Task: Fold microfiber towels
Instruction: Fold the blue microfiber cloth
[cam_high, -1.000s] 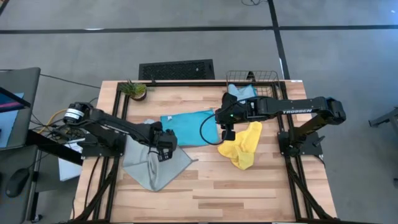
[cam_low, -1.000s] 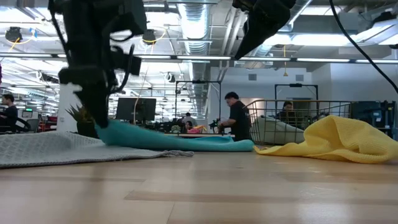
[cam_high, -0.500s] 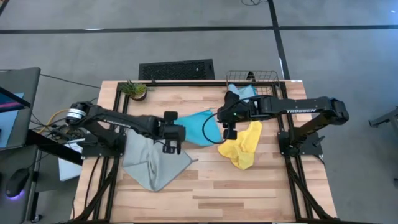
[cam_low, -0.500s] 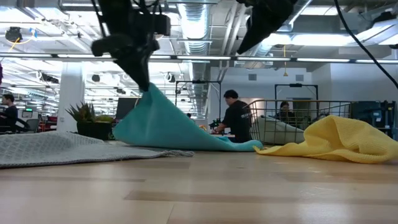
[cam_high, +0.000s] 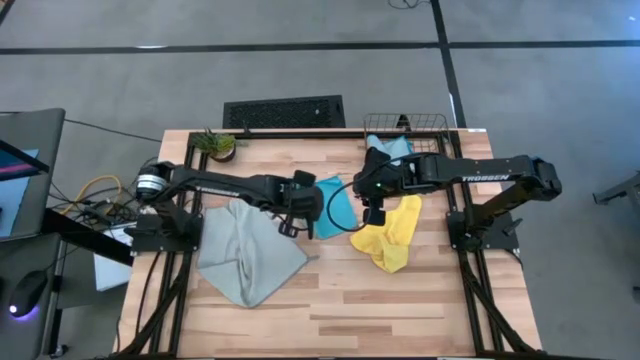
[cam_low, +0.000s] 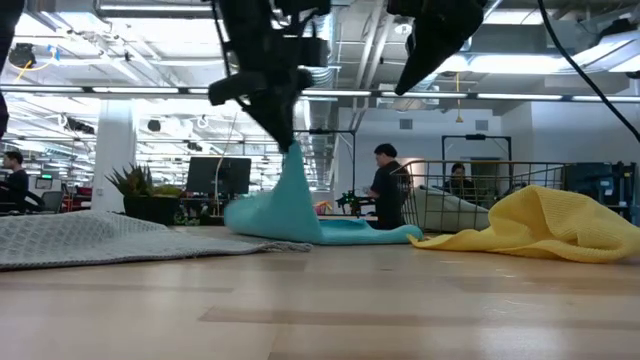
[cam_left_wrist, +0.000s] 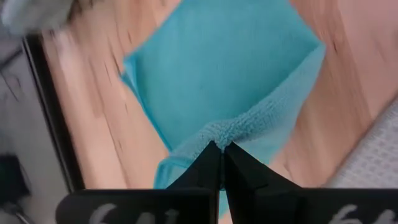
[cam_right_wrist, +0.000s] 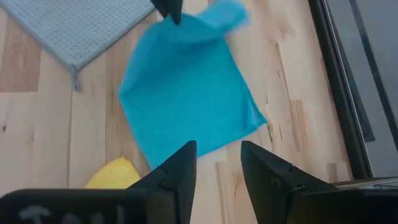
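The cyan-blue towel (cam_high: 337, 205) lies mid-table, its left part raised into a peak (cam_low: 293, 165) under my left gripper (cam_low: 283, 130), which is shut on it. Its right part (cam_low: 360, 230) rests flat on the wood. My right gripper (cam_right_wrist: 217, 163) hovers open above the towel's right side (cam_right_wrist: 186, 87), touching nothing. The grey-green towel (cam_high: 245, 252) lies spread at the left and the yellow towel (cam_high: 392, 236) lies bunched at the right. A pale blue towel (cam_high: 390, 147) sits in the wire basket (cam_high: 405, 124). My left gripper pinches a bunched bit of the cyan-blue towel's edge (cam_left_wrist: 219, 132) between its two shut fingers. The fingers slant down from the table's left. The held part is lifted clear and the cloth hangs below it as a slack tent, its lower part on the table.
A small potted plant (cam_high: 215, 144) stands at the far left corner. Bare wood (cam_high: 400, 310) stretches along the near side. People and desks show in the room beyond the table.
My left gripper has risen and travelled toward the table's right edge, rolling its wrist, with the cyan-blue towel's left edge in its hold. That side has lifted off the table and come over toward the right part, which has stayed down.
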